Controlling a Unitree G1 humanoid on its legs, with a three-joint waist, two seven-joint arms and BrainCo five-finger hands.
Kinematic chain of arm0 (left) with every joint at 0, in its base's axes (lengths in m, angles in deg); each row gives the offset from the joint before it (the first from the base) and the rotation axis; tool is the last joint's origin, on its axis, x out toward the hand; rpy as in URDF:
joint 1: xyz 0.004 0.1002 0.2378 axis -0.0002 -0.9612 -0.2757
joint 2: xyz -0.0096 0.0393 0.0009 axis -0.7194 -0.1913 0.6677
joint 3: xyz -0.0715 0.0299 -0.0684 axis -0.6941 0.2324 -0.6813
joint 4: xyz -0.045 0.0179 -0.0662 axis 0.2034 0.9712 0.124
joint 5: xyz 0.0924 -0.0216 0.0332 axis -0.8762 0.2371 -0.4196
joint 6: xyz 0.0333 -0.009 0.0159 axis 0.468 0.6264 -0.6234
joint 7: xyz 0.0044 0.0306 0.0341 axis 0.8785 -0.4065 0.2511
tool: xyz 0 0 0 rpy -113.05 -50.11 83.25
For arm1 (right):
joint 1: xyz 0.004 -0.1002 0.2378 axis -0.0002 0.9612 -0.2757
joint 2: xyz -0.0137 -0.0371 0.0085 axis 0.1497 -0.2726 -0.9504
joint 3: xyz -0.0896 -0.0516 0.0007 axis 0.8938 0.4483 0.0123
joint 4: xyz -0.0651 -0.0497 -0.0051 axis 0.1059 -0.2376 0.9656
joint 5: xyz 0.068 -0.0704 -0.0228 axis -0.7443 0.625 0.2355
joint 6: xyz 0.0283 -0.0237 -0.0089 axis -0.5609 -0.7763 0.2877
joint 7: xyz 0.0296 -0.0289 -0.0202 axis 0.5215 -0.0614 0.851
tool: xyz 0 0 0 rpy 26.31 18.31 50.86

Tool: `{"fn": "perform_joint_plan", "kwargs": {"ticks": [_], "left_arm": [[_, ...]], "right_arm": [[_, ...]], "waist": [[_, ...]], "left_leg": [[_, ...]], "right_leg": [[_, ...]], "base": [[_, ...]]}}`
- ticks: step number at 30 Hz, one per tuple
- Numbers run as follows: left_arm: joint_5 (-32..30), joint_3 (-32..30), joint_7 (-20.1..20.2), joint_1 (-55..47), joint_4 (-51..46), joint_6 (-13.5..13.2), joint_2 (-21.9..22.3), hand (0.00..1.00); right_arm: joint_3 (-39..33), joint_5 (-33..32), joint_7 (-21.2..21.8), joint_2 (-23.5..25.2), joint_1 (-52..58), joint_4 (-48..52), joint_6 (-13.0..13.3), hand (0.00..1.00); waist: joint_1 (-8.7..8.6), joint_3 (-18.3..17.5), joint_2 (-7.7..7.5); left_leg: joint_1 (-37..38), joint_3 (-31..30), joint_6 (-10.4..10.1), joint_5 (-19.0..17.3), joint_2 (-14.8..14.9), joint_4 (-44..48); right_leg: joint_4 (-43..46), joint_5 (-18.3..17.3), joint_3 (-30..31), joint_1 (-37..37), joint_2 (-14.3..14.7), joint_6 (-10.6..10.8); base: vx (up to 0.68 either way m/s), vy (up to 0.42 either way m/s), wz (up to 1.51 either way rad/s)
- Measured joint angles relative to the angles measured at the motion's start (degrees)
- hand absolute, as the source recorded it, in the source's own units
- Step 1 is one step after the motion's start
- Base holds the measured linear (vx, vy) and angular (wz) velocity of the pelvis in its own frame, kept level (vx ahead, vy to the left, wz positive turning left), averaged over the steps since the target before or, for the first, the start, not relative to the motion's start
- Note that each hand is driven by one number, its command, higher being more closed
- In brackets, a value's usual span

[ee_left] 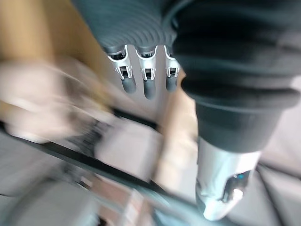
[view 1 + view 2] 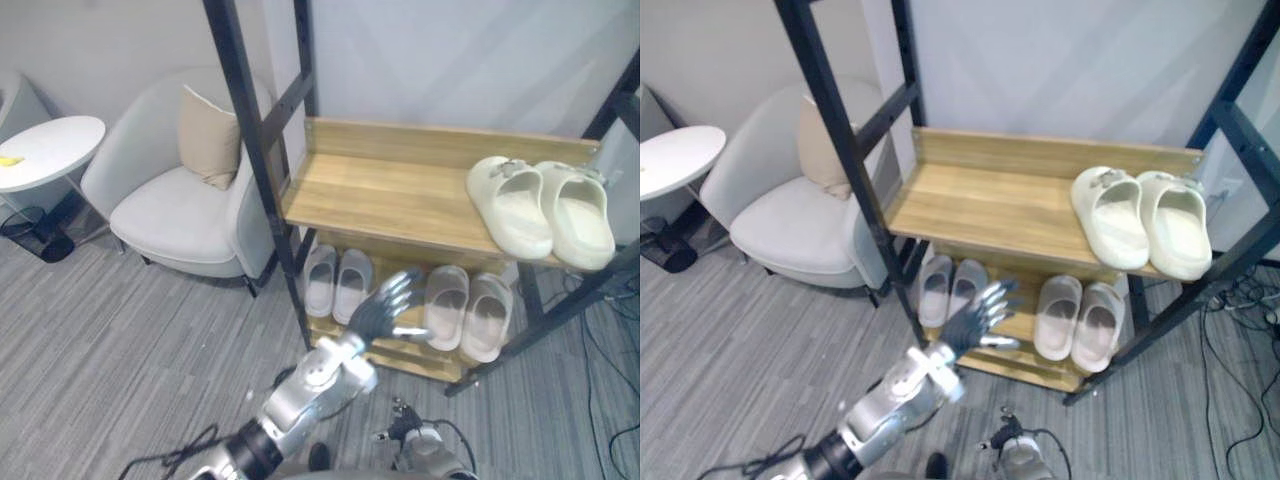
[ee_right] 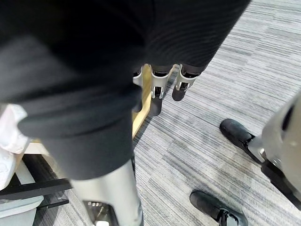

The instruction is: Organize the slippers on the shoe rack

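Observation:
A cream pair of slippers (image 2: 540,205) sits at the right end of the wooden upper shelf (image 2: 380,185) of the shoe rack. On the lower shelf (image 2: 400,350) lie a pale grey pair (image 2: 337,282) on the left and a beige pair (image 2: 468,310) on the right. My left hand (image 2: 385,305) is raised in front of the lower shelf, between those two pairs, open with fingers spread and holding nothing. In the right wrist view my right hand (image 3: 155,96) hangs low over the carpet beside a corner of the rack, fingers relaxed and empty.
Black metal posts (image 2: 255,150) frame the rack, with a slanted bar (image 2: 560,315) across its right side. A white armchair (image 2: 175,215) with a beige cushion (image 2: 208,138) stands left of it, and a round white table (image 2: 45,150) further left. Cables (image 2: 1240,300) lie on the floor at right.

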Motion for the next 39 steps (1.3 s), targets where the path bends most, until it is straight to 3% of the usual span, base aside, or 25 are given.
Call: {"fn": "perform_joint_plan", "kwargs": {"ticks": [4, 14, 27, 32, 35, 38, 39], "left_arm": [[-5.78, -9.6, -0.2, -5.29, 13.17, 0.58, -0.18, 0.0], [-17.67, -31.91, -4.38, -6.97, 33.87, 0.36, 0.27, 0.0], [-22.04, -40.14, -7.9, -9.02, 38.54, 0.43, 1.53, 0.0], [-22.04, -40.89, -8.06, -8.11, 38.51, 0.34, 2.38, 0.0], [-22.1, -40.91, -8.36, -7.65, 38.45, 0.38, 2.84, 0.0], [-22.01, -41.62, -9.29, -7.87, 38.36, 0.14, 3.43, 0.0], [-21.96, -42.09, -9.27, -7.87, 38.37, 0.12, 3.4, 0.0]], "right_arm": [[-0.05, 0.01, 0.03, 0.0, 1.64, 0.04, 0.43, 0.0], [-4.61, -0.02, 0.0, 0.07, 3.03, 0.1, 1.93, 0.0], [-6.99, 0.0, 0.02, 0.0, 3.23, 0.07, 2.22, 0.0], [-7.24, -0.02, -0.44, -0.04, 2.5, 0.03, 2.5, 0.0], [-8.84, -0.03, -0.5, 0.11, 1.41, 0.17, 2.49, 0.0], [-9.28, 0.04, -0.46, 0.05, 0.96, 0.24, 2.44, 0.0], [-9.23, 0.11, -0.37, 0.24, 1.06, 0.26, 2.43, 0.0]], "waist": [[0.08, 0.19, -1.45], [0.25, 0.55, -2.85], [1.07, 0.68, -2.99], [1.17, 1.11, -2.55], [1.54, 1.99, -1.6], [1.75, 1.97, -1.41], [1.72, 2.16, -2.01]], "left_leg": [[0.67, -1.01, -0.61, 0.23, 0.51, -0.06], [0.59, -1.99, -1.07, 0.08, 0.92, -0.26], [0.23, -0.38, -1.83, -1.68, 1.65, 0.54], [-5.59, -1.35, -1.48, -4.28, 1.44, 7.34], [-7.35, 4.64, -0.88, -6.7, 3.15, 9.08], [-6.48, 5.49, -0.69, -7.25, 3.36, 8.8], [-5.99, 5.84, -0.44, -8.1, 3.03, 9.63]], "right_leg": [[-0.11, -0.52, -1.34, 0.81, 0.38, -0.46], [-0.12, -0.94, -2.22, 1.07, 0.96, -0.73], [-0.09, -1.37, 0.34, 0.25, 1.87, -0.89], [0.32, -2.48, -2.79, -0.8, 1.79, -0.77], [0.33, -2.89, -3.89, -0.75, 1.92, -0.61], [6.16, -6.56, -3.48, -2.9, 0.02, 0.22], [14.28, -10.31, -2.5, -5.2, -2.44, 0.97]], "base": [[-0.04, -0.017, 0.14], [0.01, 0.006, 0.05], [0.06, 0.008, -0.09], [0.03, 0.013, 0.26], [0.02, 0.03, 0.15], [0.14, 0.062, 0.02], [0.19, 0.074, -0.04]]}}
